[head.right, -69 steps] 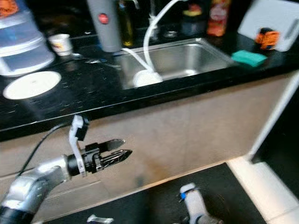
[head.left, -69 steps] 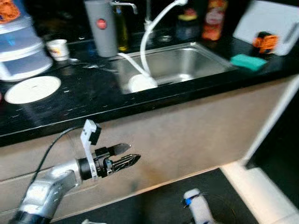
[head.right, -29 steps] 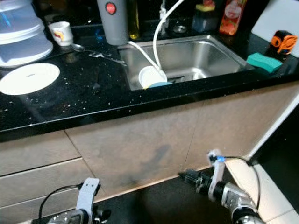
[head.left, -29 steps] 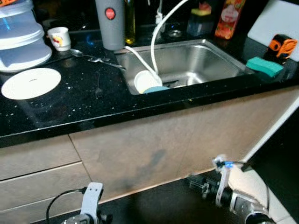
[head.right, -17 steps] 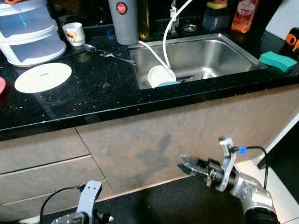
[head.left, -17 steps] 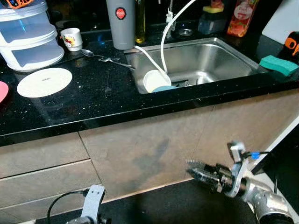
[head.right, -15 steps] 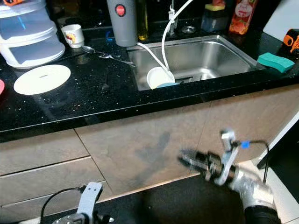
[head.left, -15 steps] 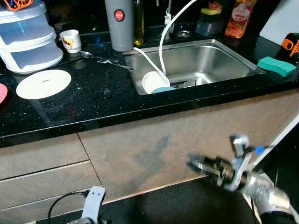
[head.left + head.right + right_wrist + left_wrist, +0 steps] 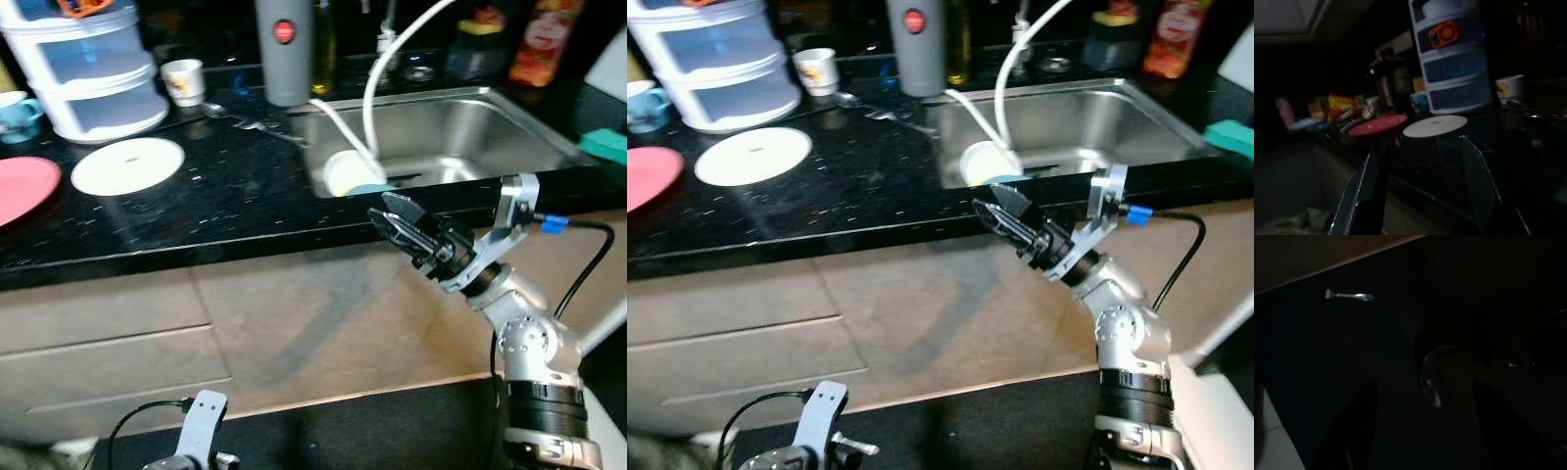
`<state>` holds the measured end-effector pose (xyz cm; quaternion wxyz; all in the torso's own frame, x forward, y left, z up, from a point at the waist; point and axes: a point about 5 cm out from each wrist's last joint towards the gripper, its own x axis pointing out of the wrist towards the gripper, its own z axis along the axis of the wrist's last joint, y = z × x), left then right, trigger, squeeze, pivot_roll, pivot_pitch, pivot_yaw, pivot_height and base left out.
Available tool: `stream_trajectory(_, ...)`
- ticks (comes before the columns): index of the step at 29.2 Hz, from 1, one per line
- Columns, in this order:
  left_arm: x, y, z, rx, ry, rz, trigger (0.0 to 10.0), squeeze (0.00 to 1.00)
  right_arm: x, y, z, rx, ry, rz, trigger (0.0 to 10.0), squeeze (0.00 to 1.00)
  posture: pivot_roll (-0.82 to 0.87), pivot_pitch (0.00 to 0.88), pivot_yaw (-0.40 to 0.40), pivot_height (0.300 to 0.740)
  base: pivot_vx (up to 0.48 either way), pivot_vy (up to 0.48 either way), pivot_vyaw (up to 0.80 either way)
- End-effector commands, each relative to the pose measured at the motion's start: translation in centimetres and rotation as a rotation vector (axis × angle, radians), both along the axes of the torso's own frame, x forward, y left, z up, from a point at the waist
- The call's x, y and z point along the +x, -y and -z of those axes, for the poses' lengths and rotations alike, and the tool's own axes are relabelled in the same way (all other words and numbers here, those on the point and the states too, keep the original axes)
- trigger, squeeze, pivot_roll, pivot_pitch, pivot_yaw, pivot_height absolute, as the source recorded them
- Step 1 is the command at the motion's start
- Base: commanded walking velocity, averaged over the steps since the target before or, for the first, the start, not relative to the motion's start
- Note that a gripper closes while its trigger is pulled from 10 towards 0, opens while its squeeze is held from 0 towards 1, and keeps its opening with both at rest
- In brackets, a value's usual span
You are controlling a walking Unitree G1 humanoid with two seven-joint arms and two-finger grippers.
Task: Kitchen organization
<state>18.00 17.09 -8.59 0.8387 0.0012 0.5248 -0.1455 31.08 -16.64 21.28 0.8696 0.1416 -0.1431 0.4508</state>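
A: The right gripper [image 9: 394, 217] hangs at the counter's [image 9: 235, 196] edge, jaws spread, empty.
B: The white plate [image 9: 127, 164] lies well ahead of those jaws; raise them above the edge before reaching.

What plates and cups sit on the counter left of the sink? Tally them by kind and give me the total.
Plates: 2 (white plate, pink plate)
Cups: 2 (white cup, blue cup)
Total: 4
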Motion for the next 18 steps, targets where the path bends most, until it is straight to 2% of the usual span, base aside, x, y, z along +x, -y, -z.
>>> stream_trajectory(1,-0.3,-0.1,0.2,0.012,-0.008,0.005,10.0,0.00,0.6,-1.0,-0.4,-0.115,0.011,0.097,10.0,0.00,-0.06,0.000,0.053,0.740,0.000,0.000,0.73)
stream_trajectory(2,-0.3,-0.1,0.2,0.013,-0.008,0.008,10.0,0.00,1.1,-1.3,-0.3,-0.205,0.010,0.172,10.0,0.00,-0.06,0.000,0.053,0.740,0.000,0.000,0.73)
stream_trajectory(3,-0.3,-0.1,0.2,0.013,-0.008,0.008,10.0,0.00,1.1,-1.3,-0.3,-0.205,0.010,0.172,10.0,0.00,-0.06,0.000,0.053,0.740,0.000,0.000,0.73)
stream_trajectory(5,-0.3,0.0,0.1,0.012,-0.007,0.009,10.0,0.00,1.7,-1.5,-0.4,-0.282,0.019,0.281,10.0,0.00,-0.06,0.000,0.052,0.740,0.000,0.000,0.73)
stream_trajectory(18,-0.2,0.0,0.1,0.020,0.003,0.016,10.0,0.00,2.8,-1.9,-1.4,-0.404,0.100,0.473,10.0,0.00,-0.06,0.000,0.053,0.740,0.000,0.000,0.73)
